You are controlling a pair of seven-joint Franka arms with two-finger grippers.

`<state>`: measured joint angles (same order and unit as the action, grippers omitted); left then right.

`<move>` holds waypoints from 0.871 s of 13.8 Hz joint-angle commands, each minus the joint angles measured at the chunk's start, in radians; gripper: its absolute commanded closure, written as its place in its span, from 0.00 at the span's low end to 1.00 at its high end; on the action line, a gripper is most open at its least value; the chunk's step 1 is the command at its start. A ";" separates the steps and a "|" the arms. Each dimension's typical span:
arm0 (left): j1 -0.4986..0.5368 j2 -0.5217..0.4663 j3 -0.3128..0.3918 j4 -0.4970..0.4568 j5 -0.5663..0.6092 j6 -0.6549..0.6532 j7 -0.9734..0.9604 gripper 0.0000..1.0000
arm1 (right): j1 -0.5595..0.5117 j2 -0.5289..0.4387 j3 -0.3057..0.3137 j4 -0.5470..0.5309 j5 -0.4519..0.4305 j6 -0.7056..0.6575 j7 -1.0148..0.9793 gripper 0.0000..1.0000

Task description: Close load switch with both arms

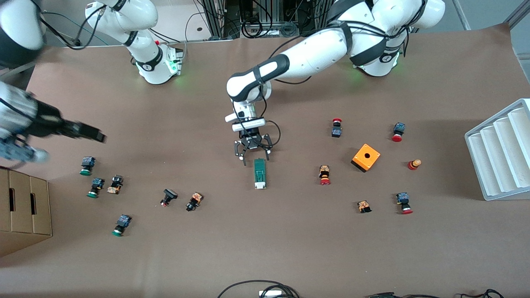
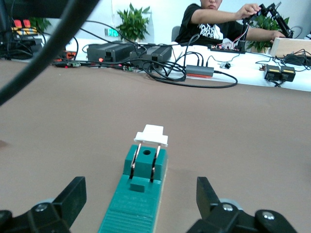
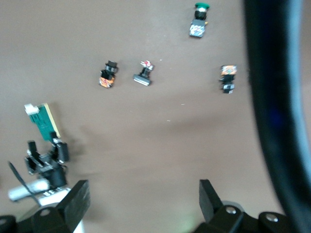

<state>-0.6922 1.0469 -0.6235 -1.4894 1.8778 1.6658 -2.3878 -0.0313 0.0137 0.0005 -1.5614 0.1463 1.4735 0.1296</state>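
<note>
The load switch [image 1: 260, 172] lies on the brown table near its middle, a slim green bar whose white block points toward the front camera. My left gripper [image 1: 254, 157] hangs low over the bar's end nearest the robots. In the left wrist view the left gripper [image 2: 141, 199] is open, with its fingers [image 2: 73, 196] on either side of the green load switch [image 2: 138, 194] and clear of it. My right gripper [image 1: 92, 134] is up in the air over the right arm's end of the table. It [image 3: 142, 199] is open and holds nothing. The load switch [image 3: 44, 121] shows far off there.
Green-capped push buttons [image 1: 86, 165] lie scattered at the right arm's end, red-capped ones [image 1: 325, 175] at the left arm's end. An orange box with a hole [image 1: 365, 157] sits among the red ones. A white ribbed rack [image 1: 501, 153] and a cardboard box [image 1: 22, 211] stand at the table's two ends.
</note>
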 commanded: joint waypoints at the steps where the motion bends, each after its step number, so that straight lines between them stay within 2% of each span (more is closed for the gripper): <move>1: -0.006 -0.108 0.015 -0.060 -0.103 0.043 0.012 0.00 | -0.090 -0.125 0.026 -0.121 -0.048 0.028 -0.207 0.00; 3: -0.007 -0.177 0.016 -0.083 -0.190 0.089 0.066 0.00 | -0.098 -0.181 0.015 -0.181 -0.063 0.062 -0.281 0.00; 12: 0.008 -0.444 0.016 -0.095 -0.573 0.106 0.470 0.00 | -0.156 -0.159 0.006 -0.152 -0.105 0.094 -0.367 0.00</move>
<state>-0.6942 0.7003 -0.6216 -1.5401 1.3873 1.7459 -2.0175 -0.1796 -0.1416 0.0049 -1.7187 0.0621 1.5580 -0.2229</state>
